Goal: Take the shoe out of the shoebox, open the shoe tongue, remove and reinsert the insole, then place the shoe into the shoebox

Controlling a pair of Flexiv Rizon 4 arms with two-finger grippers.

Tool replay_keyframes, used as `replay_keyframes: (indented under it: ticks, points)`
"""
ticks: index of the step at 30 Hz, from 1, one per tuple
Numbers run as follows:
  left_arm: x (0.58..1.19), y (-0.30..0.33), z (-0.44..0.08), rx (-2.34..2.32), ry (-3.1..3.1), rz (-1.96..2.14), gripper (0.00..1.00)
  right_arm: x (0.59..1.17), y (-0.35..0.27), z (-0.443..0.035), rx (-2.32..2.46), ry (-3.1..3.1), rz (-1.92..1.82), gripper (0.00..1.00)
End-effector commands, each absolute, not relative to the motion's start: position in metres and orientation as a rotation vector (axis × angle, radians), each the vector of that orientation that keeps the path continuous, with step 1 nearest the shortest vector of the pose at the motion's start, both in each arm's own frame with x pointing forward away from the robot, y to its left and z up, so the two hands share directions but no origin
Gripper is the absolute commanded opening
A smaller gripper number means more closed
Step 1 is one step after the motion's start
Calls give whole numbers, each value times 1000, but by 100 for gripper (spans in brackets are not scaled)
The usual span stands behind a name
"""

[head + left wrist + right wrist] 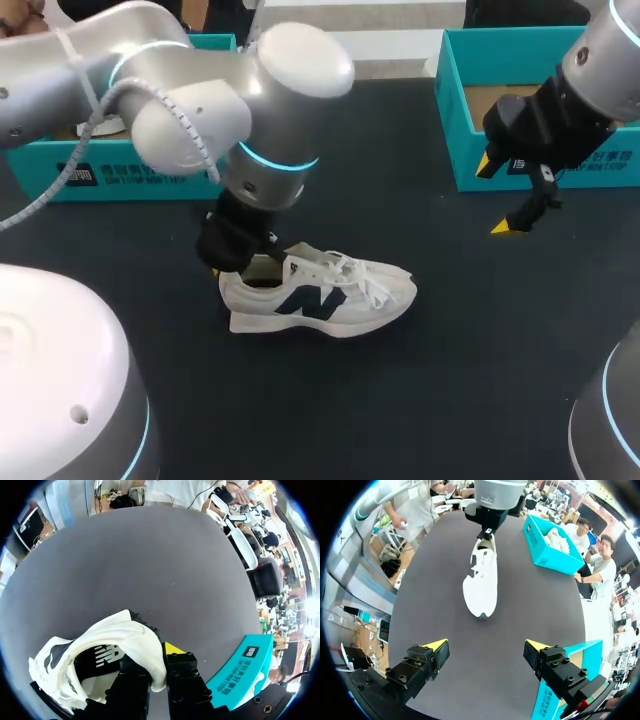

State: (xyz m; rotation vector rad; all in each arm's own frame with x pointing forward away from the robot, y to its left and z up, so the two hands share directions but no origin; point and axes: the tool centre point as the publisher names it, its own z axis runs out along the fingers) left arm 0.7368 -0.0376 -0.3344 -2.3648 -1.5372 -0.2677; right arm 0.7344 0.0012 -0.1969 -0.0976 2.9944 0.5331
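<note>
- One white shoe (325,295) lies on its sole in the middle of the frame, on the dark table (450,360), toe towards the right, outside both boxes.
- It has one navy letter emblem (312,303) on its side, and white laces (365,280).
- There are two teal shoeboxes: the left shoebox (60,170) at the upper left and the right shoebox (455,110) at the upper right. Each has a dark label and dark print on its front wall.
- There are two claws. The left claw (240,262) pinches the shoe's heel collar between its fingers.
- The right claw (497,197) hangs with its fingers spread wide and nothing between them, above the table in front of the right shoebox and well apart from the shoe.
</note>
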Motion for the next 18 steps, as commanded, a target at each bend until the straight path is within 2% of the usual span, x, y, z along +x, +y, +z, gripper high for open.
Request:
replay_keyframes:
  ticks: [1, 10, 11, 12, 13, 14, 18]
  points:
    - [738, -45, -353, -2351, -1533, -290, 0, 735, 2, -198, -98, 2995, 532, 100]
    - [734, -37, -380, -2309, -1542, -302, 0, 735, 2, -198, -98, 2995, 532, 100]
    - [734, -35, -380, -2310, -1542, -302, 7, 735, 2, -198, -98, 2995, 532, 100]
    - [733, -34, -379, -2308, -1548, -305, 29, 735, 2, -198, -98, 2995, 532, 100]
    - [732, -33, -379, -2313, -1546, -296, 57, 735, 2, -198, -98, 2995, 532, 100]
    - [732, -32, -377, -2321, -1550, -285, 100, 735, 2, -198, -98, 2995, 532, 100]
    - [729, -28, -364, -2352, -1572, -263, 100, 735, 2, -198, -98, 2995, 532, 100]
